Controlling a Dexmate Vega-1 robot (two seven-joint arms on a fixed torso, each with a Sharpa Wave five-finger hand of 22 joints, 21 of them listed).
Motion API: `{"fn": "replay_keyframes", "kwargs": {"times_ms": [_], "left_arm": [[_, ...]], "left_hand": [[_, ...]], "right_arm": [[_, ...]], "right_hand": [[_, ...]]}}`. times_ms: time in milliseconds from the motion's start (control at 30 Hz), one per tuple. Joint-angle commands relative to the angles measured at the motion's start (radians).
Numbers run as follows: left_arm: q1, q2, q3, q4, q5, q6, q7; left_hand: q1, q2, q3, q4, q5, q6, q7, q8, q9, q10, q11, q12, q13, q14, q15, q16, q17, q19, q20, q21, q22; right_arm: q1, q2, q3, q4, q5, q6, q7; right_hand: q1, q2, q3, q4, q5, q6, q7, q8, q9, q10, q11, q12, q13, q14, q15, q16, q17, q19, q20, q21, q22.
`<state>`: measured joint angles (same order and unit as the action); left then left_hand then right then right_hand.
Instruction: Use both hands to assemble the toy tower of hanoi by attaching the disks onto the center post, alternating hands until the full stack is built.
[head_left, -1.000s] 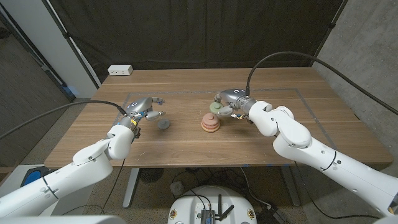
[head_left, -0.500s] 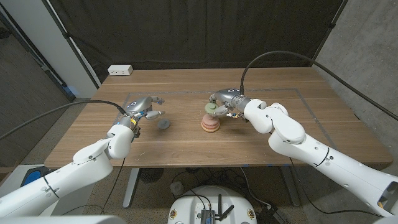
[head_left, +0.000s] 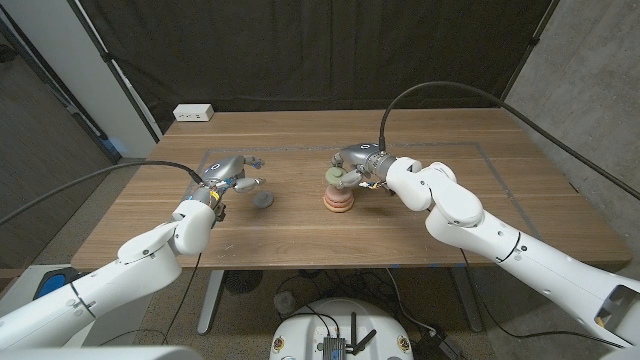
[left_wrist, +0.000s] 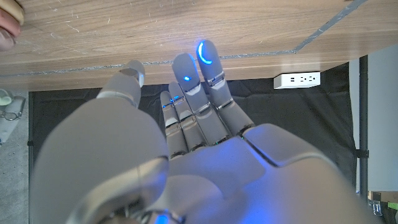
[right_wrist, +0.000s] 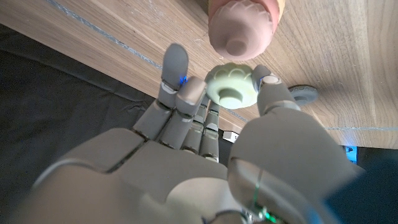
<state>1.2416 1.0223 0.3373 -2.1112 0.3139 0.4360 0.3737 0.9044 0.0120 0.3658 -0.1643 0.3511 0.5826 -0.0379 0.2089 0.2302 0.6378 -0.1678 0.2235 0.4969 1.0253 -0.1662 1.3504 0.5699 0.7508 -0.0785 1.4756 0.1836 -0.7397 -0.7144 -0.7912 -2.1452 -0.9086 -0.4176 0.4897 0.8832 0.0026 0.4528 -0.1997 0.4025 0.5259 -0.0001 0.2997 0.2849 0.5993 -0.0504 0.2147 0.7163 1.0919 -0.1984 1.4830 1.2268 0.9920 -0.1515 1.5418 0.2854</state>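
The partly built tower (head_left: 338, 198) stands mid-table as a stack of pink and orange disks; the right wrist view shows its rounded top (right_wrist: 244, 23). My right hand (head_left: 362, 165) pinches a pale green disk (head_left: 338, 176) between thumb and fingers, just above the stack. In the right wrist view the green disk (right_wrist: 232, 89) hangs close to the stack's top. A grey disk (head_left: 264, 200) lies flat on the table to the left of the tower. Beside it, my left hand (head_left: 233, 173) hovers with fingers spread and nothing in them, and its fingers (left_wrist: 193, 93) show stretched out.
A white power strip (head_left: 193, 113) lies at the table's far left edge. A thin taped outline (head_left: 480, 150) marks a rectangle on the wooden table (head_left: 430, 230). A dark curtain hangs behind the table.
My right hand has carried the green disk a little to the left, from beside the stack to over its top. The left hand and grey disk have not moved.
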Motion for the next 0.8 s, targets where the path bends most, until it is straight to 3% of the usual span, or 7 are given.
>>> {"fn": "replay_keyframes", "kwargs": {"times_ms": [33, 800], "left_arm": [[-0.003, -0.002, 0.002, 0.003, -0.002, 0.000, -0.002], [-0.009, 0.002, 0.006, 0.002, -0.002, 0.007, -0.010]], "left_hand": [[0.003, -0.002, 0.011, 0.001, 0.005, 0.007, -0.003, -0.001, 0.002, 0.006, 0.000, -0.001, 0.003, 0.004, -0.054, 0.009, 0.001, 0.013, -0.124, 0.002, 0.003], [0.001, -0.001, 0.019, 0.000, 0.005, 0.011, -0.003, -0.002, 0.003, 0.008, 0.000, -0.005, 0.004, 0.008, -0.054, 0.012, 0.000, 0.019, -0.125, 0.006, 0.004]], "right_arm": [[0.019, 0.013, -0.015, 0.019, -0.007, 0.004, 0.036], [0.038, 0.030, -0.044, 0.064, -0.018, -0.010, 0.069]], "right_hand": [[0.006, 0.026, 0.052, 0.042, 0.008, 0.063, -0.057, 0.003, 0.005, 0.080, -0.072, 0.005, 0.005, 0.002, -0.019, 0.007, 0.003, 0.002, -0.066, -0.003, 0.003], [-0.003, 0.027, 0.061, 0.042, 0.011, 0.064, -0.058, 0.001, 0.004, 0.079, -0.074, -0.001, 0.007, -0.004, -0.019, 0.012, 0.002, 0.001, -0.066, -0.003, 0.004]]}}
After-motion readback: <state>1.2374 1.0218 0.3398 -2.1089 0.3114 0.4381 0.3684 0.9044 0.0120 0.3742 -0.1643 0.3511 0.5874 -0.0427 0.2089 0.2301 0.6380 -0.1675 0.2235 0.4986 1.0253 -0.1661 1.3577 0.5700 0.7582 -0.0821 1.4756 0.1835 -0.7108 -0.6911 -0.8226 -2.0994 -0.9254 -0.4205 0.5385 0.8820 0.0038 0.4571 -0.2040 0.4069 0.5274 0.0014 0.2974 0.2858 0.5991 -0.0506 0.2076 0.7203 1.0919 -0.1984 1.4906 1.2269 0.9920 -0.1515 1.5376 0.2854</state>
